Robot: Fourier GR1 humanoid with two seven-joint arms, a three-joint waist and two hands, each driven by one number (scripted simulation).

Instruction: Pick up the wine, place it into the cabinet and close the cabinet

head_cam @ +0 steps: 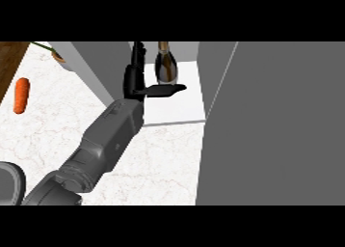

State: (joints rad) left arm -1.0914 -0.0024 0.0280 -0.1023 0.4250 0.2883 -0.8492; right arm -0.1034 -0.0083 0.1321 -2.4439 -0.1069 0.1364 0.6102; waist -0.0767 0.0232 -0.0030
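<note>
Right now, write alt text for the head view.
The left hand, fingers straight, extends into the open cabinet beside a wine bottle standing upright on its white shelf. A carrot lies on the marble counter at left.

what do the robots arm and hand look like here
Only one arm shows. Its forearm is grey with a slight sheen, built from smooth rounded shells that widen toward the elbow. It ends in a slim black left hand with long thin fingers and a thumb. No cables are visible. The right hand is out of view.
</note>
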